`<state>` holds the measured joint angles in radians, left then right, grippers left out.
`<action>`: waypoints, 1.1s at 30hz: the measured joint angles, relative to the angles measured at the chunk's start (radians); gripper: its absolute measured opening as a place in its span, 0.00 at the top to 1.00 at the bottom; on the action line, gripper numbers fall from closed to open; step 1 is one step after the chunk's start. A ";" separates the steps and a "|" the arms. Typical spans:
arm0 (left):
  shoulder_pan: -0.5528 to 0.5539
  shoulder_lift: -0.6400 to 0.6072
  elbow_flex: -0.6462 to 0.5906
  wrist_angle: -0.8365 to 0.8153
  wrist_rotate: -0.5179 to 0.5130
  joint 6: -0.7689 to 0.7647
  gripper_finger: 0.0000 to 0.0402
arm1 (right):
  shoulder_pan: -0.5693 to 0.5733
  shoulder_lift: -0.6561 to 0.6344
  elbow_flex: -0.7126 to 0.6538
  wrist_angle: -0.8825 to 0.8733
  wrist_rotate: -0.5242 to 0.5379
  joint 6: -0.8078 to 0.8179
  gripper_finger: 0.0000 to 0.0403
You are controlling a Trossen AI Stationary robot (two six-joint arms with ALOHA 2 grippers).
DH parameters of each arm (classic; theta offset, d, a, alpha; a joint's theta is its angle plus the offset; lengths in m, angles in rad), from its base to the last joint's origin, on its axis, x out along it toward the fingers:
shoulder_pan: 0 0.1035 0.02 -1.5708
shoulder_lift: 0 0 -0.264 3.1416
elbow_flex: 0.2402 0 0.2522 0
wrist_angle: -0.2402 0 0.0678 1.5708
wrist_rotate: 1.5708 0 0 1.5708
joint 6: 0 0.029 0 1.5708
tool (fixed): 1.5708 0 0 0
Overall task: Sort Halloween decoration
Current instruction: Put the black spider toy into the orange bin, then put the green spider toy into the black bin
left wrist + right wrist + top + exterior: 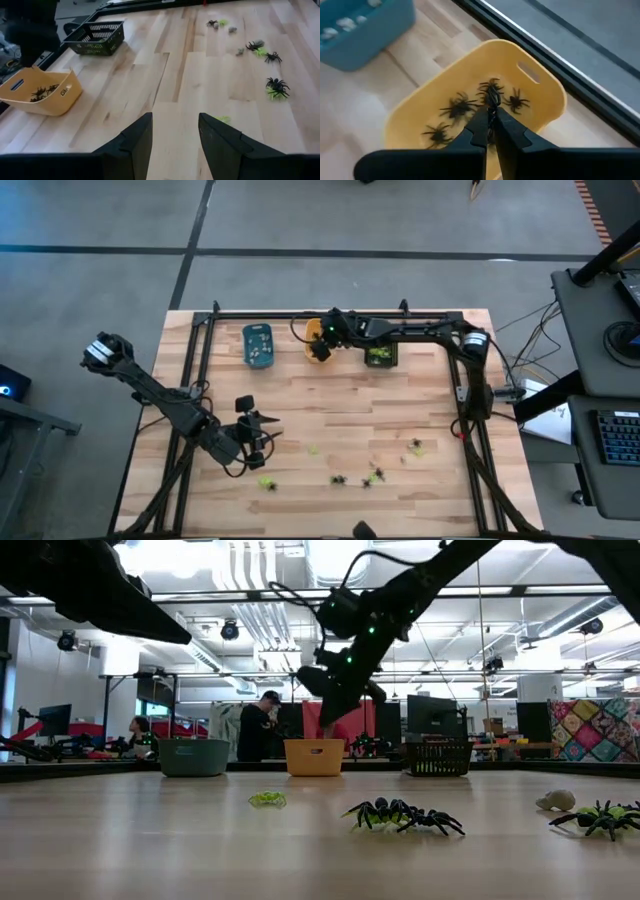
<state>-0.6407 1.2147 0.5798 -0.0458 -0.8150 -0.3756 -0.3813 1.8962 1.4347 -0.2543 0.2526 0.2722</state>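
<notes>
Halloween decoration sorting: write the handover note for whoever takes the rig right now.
Right gripper: shut on a black spider, poised over the orange tray, which already holds black spiders.
Left gripper: open, empty, above bare wood at the table's near left.
Done: pale figures lie in the blue tray; the black tray holds yellow-green ones.
Left: release the held spider, then clear the loose spiders of mixed colours scattered along the near side of the table.
</notes>
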 joint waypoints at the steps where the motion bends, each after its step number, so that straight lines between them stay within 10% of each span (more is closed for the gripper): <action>1: 0.000 0.000 -0.001 0.001 -0.001 0.000 0.64 | -0.003 0.012 0.011 -0.002 0.001 -0.003 0.97; 19: 0.001 0.024 -0.010 0.030 -0.014 -0.036 0.64 | -0.005 0.061 0.066 -0.010 -0.021 -0.005 0.65; 33: 0.001 0.050 -0.007 0.065 -0.013 -0.061 0.64 | 0.061 -0.113 0.066 -0.226 -0.127 -0.037 0.65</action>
<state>-0.6399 1.2648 0.5724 0.0194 -0.8284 -0.4364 -0.3204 1.7830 1.5005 -0.4799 0.1252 0.2348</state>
